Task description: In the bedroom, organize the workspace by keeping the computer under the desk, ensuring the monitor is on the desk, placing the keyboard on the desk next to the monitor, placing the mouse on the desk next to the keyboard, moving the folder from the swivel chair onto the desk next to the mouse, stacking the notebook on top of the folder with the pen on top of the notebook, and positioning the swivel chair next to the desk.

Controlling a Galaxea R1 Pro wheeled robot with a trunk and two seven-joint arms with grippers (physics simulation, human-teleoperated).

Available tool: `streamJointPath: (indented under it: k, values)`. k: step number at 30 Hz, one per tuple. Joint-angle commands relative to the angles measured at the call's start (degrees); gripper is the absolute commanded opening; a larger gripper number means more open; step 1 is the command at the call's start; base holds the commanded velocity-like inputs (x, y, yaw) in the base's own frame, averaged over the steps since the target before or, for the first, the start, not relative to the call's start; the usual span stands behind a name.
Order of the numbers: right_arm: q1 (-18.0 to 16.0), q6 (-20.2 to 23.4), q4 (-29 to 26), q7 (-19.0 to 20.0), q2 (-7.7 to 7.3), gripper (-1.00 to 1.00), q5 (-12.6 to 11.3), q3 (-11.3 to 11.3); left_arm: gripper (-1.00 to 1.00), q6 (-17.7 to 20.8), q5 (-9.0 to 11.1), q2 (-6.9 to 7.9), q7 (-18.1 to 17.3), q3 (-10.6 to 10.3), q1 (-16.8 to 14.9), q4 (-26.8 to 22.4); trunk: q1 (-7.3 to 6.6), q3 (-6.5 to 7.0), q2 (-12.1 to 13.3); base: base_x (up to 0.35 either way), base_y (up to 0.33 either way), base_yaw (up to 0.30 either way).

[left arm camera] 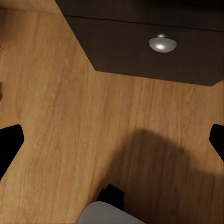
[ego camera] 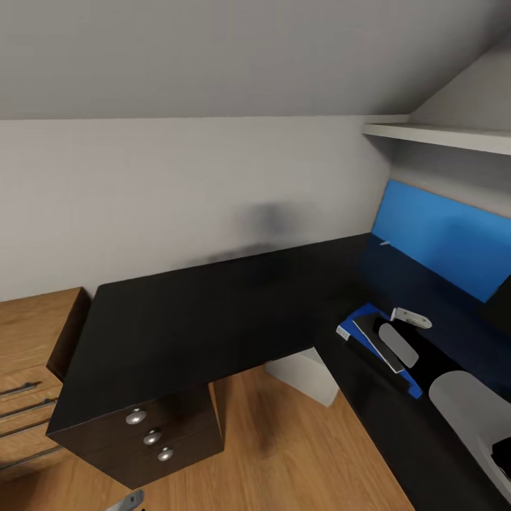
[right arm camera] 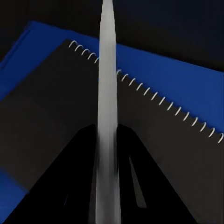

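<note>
The right gripper (right arm camera: 108, 186) is pinching the pen (right arm camera: 107, 93) tight, hanging over the notebook (right arm camera: 56, 107); that's sitting on the folder (right arm camera: 177, 79), lying on the desk (ego camera: 213, 312). Can't tell what the left gripper (left arm camera: 112, 140) is doing over the floor (left arm camera: 60, 116); its fingertips are barely showing.

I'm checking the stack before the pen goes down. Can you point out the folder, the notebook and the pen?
folder (right arm camera: 186, 86): right wrist view, bare blue cover beyond the spiral.
notebook (right arm camera: 51, 98): right wrist view, dark cover beside the pen.
pen (right arm camera: 107, 70): right wrist view, its silver shaft above the notebook.
</note>
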Motion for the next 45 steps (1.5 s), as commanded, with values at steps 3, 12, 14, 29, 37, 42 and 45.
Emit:
streamJointPath:
  k: [3, 12, 14, 29, 37, 42, 45]
  values:
    - [-0.1, 0.3, -0.1, -0.5, -0.07, -1.0, -0.2, 0.4, 1.0, 0.3, 0.4, -0.04, 0.1, 0.1, 0.0, -0.1, 0.01, -0.06, 0.0, 0.04, 0.048, 0.0]
    - [-0.1, 0.3, -0.1, -0.5, -0.06, -1.0, -0.2, 0.4, 1.0, 0.3, 0.3, -0.05, 0.1, 0.1, 0.0, -0.1, 0.01, -0.06, 0.0, 0.005, 0.006, 0.0]
    - [-0.1, 0.3, -0.1, -0.5, -0.06, -1.0, -0.2, 0.4, 1.0, 0.3, 0.3, -0.05, 0.2, 0.1, 0.0, -0.1, 0.01, -0.06, 0.0, 0.015, 0.0, 0.0]
    - [-0.1, 0.3, -0.1, -0.5, -0.06, -1.0, -0.2, 0.4, 1.0, 0.3, 0.3, -0.05, 0.1, 0.0, 0.0, 0.0, 0.01, -0.06, 0.0, 0.089, 0.0, 0.0]
    - [-0.1, 0.3, -0.1, -0.5, -0.06, -1.0, -0.1, 0.4, 1.0, 0.3, 0.3, -0.05, 0.1, 0.0, 0.0, 0.0, 0.01, -0.06, 0.0, 0.002, 0.0, 0.0]
    - [-0.1, 0.3, -0.1, -0.5, 0.0, 1.0, -0.1, 0.4, 1.0, 0.3, 0.4, -0.05, 0.1, 0.1, 0.0, 0.0, 0.01, -0.06, 0.0, 0.0, 0.0, 0.0]
    - [-0.1, 0.3, -0.2, -0.5, 0.09, 1.0, -0.1, 0.4, 1.0, 0.3, 0.4, -0.05, 0.1, 0.1, 0.0, 0.0, 0.01, -0.06, 0.0, 0.0, 0.0, 0.0]
